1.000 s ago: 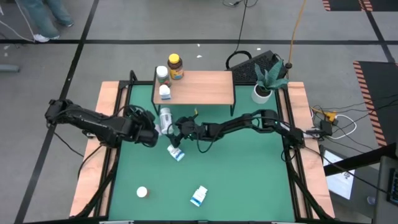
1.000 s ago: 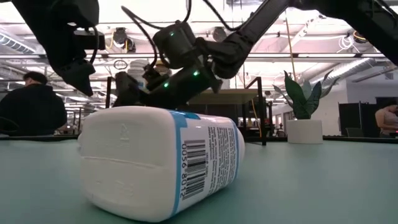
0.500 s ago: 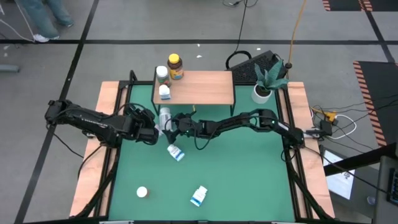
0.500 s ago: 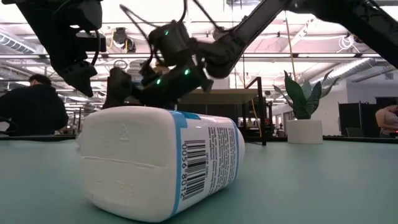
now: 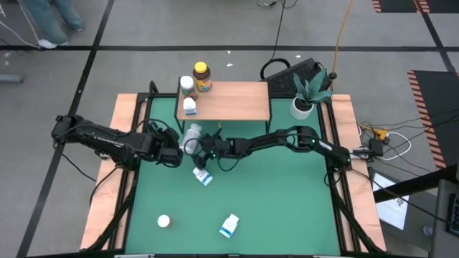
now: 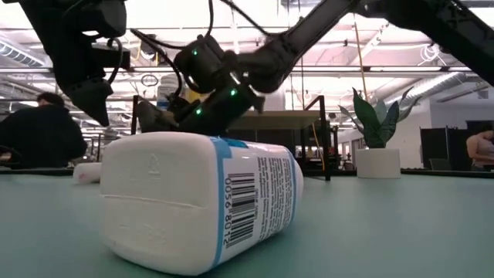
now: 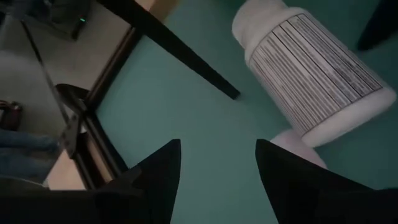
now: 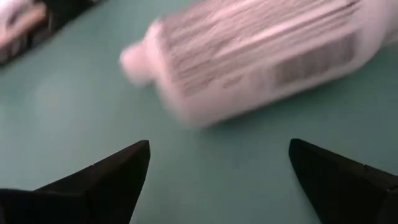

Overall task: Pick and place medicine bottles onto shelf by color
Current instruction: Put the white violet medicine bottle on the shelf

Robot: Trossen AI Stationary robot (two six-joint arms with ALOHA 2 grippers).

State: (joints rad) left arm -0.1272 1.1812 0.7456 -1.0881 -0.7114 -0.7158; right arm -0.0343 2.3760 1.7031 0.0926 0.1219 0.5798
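A white medicine bottle (image 5: pixel 191 135) lies on its side on the green mat, just in front of the shelf (image 5: pixel 233 100). It also shows in the left wrist view (image 7: pixel 311 74) and the right wrist view (image 8: pixel 261 56). My right gripper (image 5: pixel 202 143) is open and low, right beside this bottle, with its fingers (image 8: pixel 106 180) pointing at it. My left gripper (image 5: pixel 177 153) is open, a little to the bottle's left and nearer side (image 7: pixel 217 162). On the shelf's left end stand an amber bottle (image 5: pixel 202 76), a green-and-white one (image 5: pixel 187 86) and a white one (image 5: pixel 190 106). My right gripper's open fingers stand just short of the lying white bottle's side (image 8: pixel 205 106), slanting down from the table's right. Whether a fingertip touches it, I cannot tell.
A blue-labelled bottle (image 5: pixel 203 175) lies near the mat's middle and another (image 5: pixel 229 226) near the front edge, large in the low view (image 6: pixel 201 201). A small white bottle (image 5: pixel 163 221) is at the front left. A potted plant (image 5: pixel 303 100) stands at the shelf's right.
My right gripper has lowered a little beside the lying white bottle, staying open. The bottle has turned slightly on the mat, and one end of it now shows in the low view.
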